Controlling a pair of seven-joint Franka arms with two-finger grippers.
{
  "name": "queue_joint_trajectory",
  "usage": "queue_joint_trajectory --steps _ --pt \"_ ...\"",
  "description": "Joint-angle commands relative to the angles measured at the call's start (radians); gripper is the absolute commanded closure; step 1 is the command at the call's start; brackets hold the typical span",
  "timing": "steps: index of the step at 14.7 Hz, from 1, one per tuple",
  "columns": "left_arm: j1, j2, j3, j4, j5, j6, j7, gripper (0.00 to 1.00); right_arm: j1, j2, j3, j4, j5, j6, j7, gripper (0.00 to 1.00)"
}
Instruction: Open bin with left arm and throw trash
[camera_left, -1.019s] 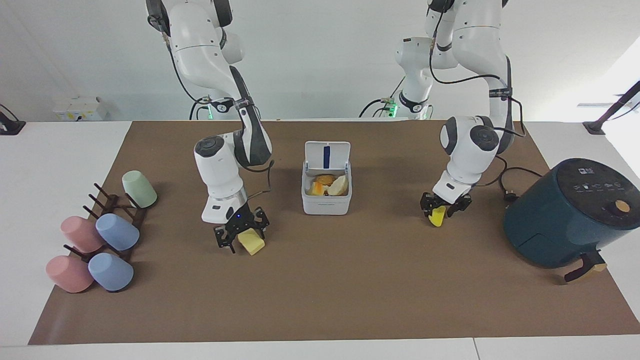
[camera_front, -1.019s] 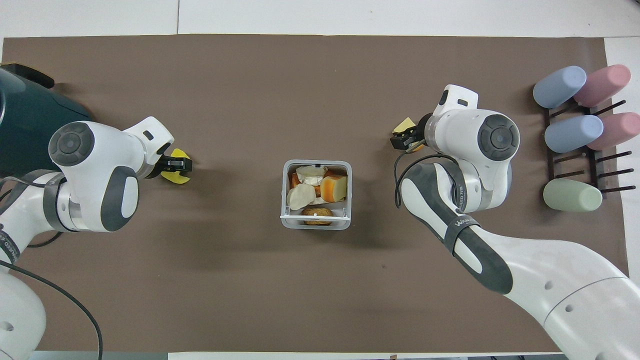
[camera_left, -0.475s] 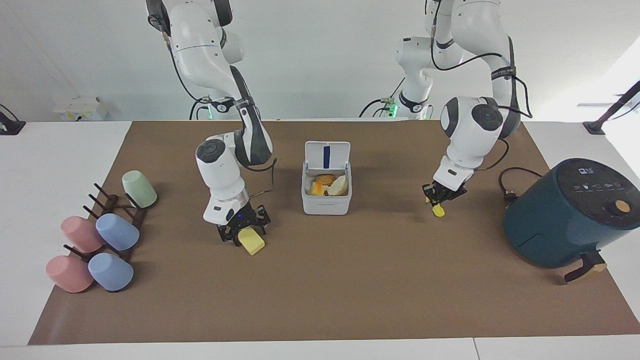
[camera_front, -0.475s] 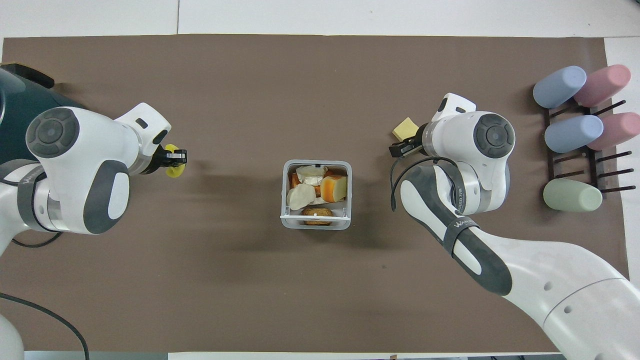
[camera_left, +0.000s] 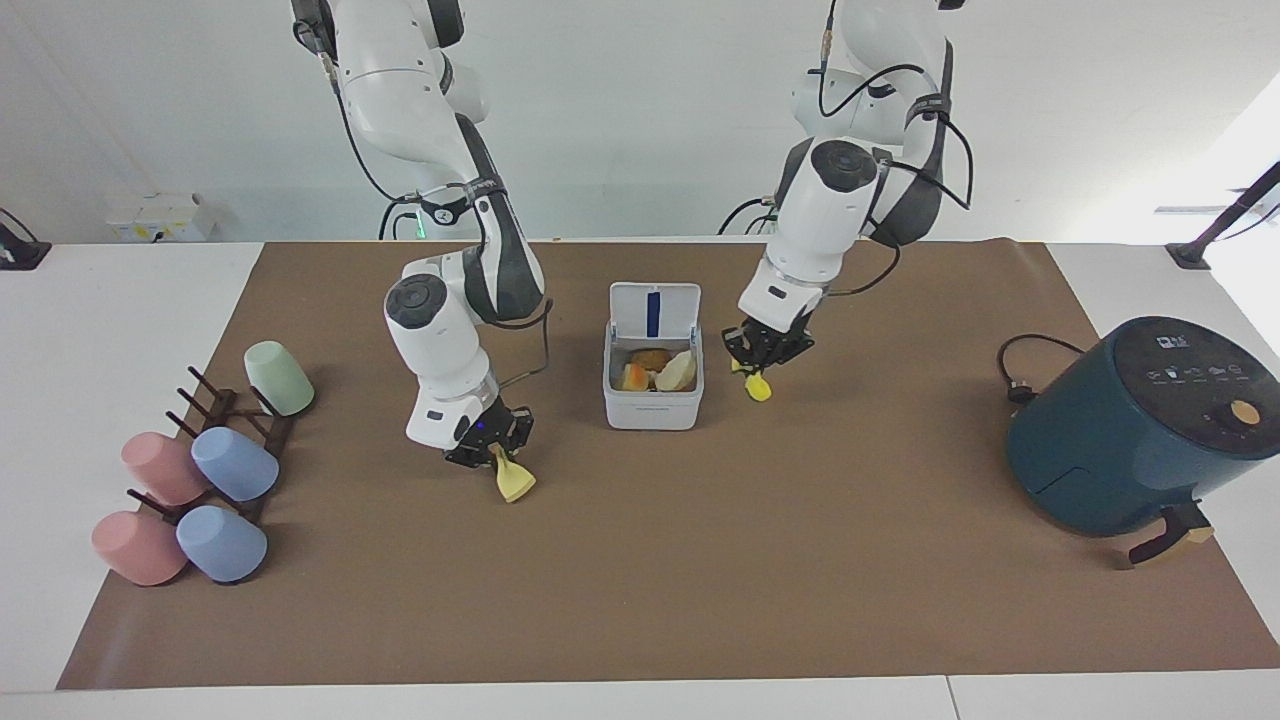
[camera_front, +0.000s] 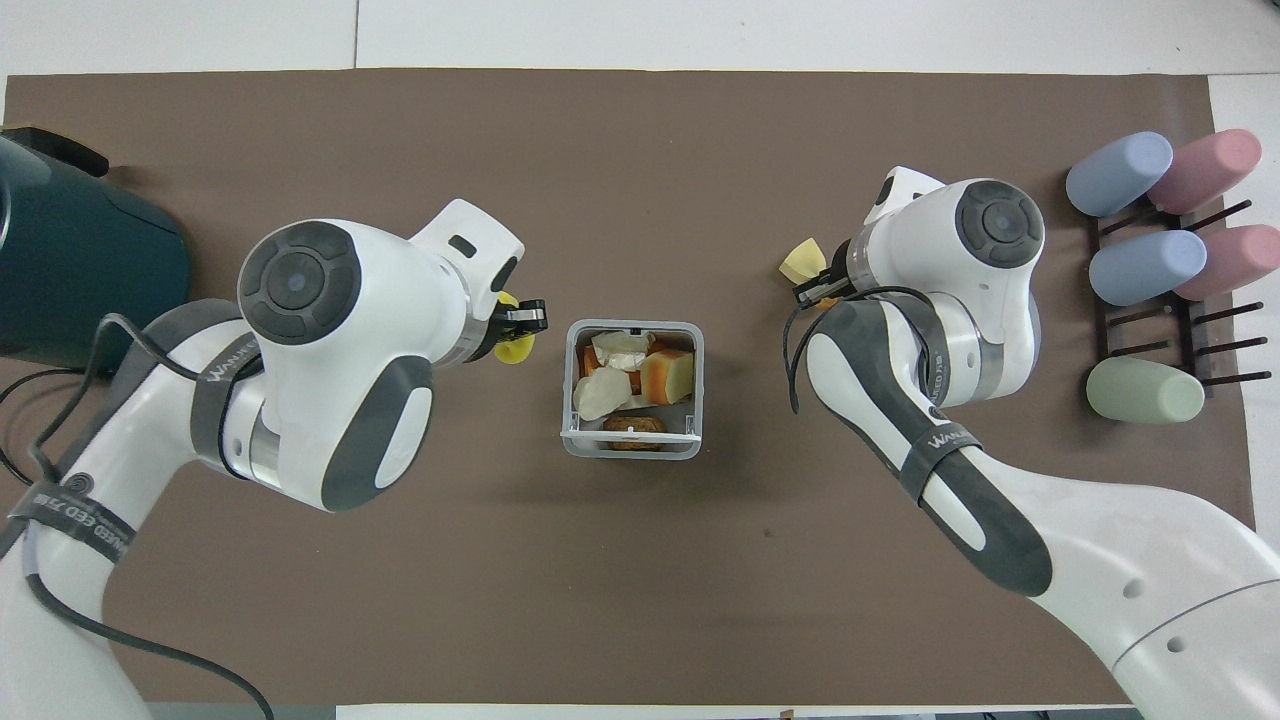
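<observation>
Both grippers pinch trash: left gripper (camera_left: 752, 372) a bright yellow chunk (camera_left: 759, 387), right gripper (camera_left: 497, 458) a pale yellow block (camera_left: 515, 483)

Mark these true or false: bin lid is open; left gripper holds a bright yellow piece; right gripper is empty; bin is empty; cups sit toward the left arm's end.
1. The bin lid is open: true.
2. The left gripper holds the bright yellow piece: true.
3. The right gripper is empty: false, it grips the pale yellow block.
4. The bin is empty: false, scraps lie inside.
5. The cups sit toward the left arm's end: false, the right arm's.
</observation>
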Motion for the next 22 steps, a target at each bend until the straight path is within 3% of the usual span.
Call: queue_joint_trajectory --steps 1,4,5,6,7,9,11,13,15,19,22 --pt "-0.099 0.022 0.015 0.022 -0.058 0.031 -0.009 1.00 -0.045 -0.028 0.006 0.106 0.033 -0.192 0.052 1.00" --pt "-0.164 0.017 0.012 0.017 -0.066 0.057 -0.016 1.00 -0.051 -0.082 0.006 0.127 0.228 -0.309 0.295 1.00" --pt "-0.193 0.017 0.012 0.016 -0.066 0.077 -0.019 0.81 -0.047 -0.100 0.007 0.127 0.253 -0.320 0.373 1.00" --pt "-0.210 0.019 0.012 0.011 -0.066 0.119 -0.013 0.20 -0.043 -0.111 0.010 0.127 0.257 -0.325 0.441 1.00" --pt "-0.210 0.016 0.012 0.003 -0.066 0.129 -0.016 0.00 -0.039 -0.117 0.012 0.126 0.273 -0.331 0.514 1.00" --pt "-0.201 0.016 0.015 0.003 -0.066 0.126 -0.018 0.00 -0.019 -0.120 0.012 0.121 0.352 -0.319 0.611 1.00" --pt "-0.181 0.002 0.027 0.006 -0.066 0.044 -0.024 0.00 -0.007 -0.122 0.012 0.123 0.386 -0.317 0.728 1.00" --pt "-0.098 -0.065 0.029 0.009 -0.053 -0.085 -0.010 0.00 0.001 -0.131 0.013 0.121 0.487 -0.311 0.881 1.00" --pt "-0.028 -0.116 0.029 0.006 -0.026 -0.159 0.022 0.00 0.055 -0.142 0.016 0.121 0.495 -0.281 1.021 1.00" --pt "0.127 -0.185 0.031 0.011 0.045 -0.251 0.130 0.00 0.172 -0.150 0.036 0.117 0.563 -0.126 1.335 1.00" --pt "0.225 -0.193 0.031 0.042 0.075 -0.308 0.250 0.00 0.256 -0.168 0.036 0.040 0.563 0.014 1.400 1.00"
